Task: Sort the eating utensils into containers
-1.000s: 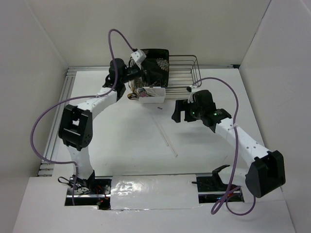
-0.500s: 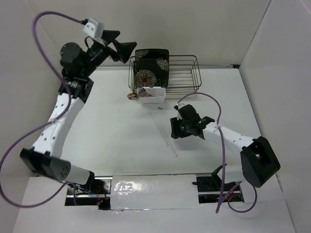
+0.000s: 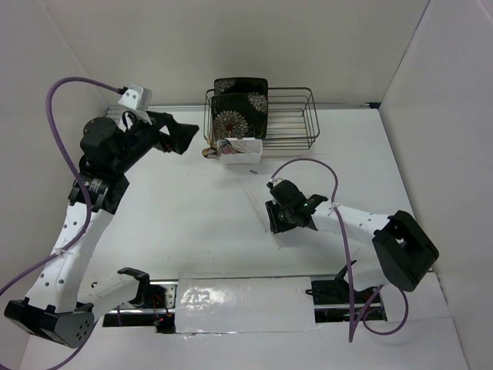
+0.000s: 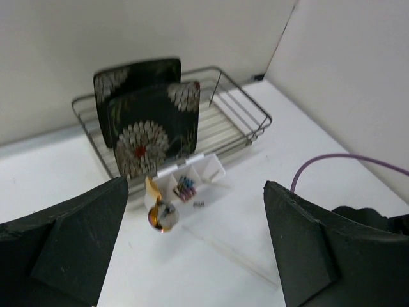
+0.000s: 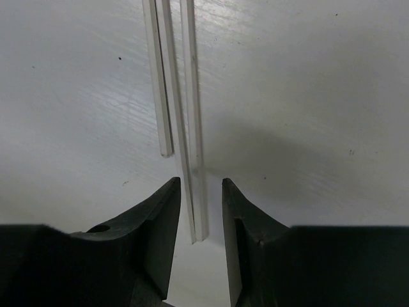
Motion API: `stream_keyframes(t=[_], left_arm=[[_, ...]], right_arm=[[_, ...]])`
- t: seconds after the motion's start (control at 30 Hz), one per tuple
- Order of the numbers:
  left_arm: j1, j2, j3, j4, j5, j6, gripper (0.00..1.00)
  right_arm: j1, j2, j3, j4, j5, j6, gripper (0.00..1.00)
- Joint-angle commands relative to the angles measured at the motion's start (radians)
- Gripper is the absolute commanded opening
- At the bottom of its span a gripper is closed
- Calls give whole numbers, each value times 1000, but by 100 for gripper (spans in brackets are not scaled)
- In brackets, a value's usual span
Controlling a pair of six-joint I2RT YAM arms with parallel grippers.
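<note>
Three pale chopsticks (image 5: 192, 96) lie side by side on the white table (image 3: 192, 216). They also show faintly as chopsticks (image 4: 230, 256) in the left wrist view. My right gripper (image 5: 201, 185) is down at the table, its jaws narrowed around the near ends of two sticks, with a thin gap on each side. From above, that right gripper (image 3: 279, 222) covers the middle of the chopsticks (image 3: 256, 204). The small white tub (image 3: 240, 152) stands in front of the rack, with an iridescent spoon (image 4: 160, 214) leaning at its left end. My left gripper (image 3: 173, 135) hangs wide open and empty, high at the left.
A dark wire rack (image 3: 296, 116) at the back holds two black floral plates (image 3: 240, 108). A tiny dark object (image 3: 254, 171) lies just in front of the tub. White walls close in the table on three sides.
The left arm swung away from the tub, up and to the left, with its jaws open. The right gripper came down and nearer over the chopsticks, and its jaws narrowed.
</note>
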Motion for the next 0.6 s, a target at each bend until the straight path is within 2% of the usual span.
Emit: stream_keyframes(t=[0.0,0.3,0.57], left_arm=[[7,-38,-21,-90,-19,-28,100],[5,-58,-49,-134,-34,-31,100],[7,-30,-33,-203,-13,-11,100]], right_arm=[[24,17,-11,60,60,28,39],[66,77,-21,78,99,37,35],[75,143,-30,78,146,52,18]])
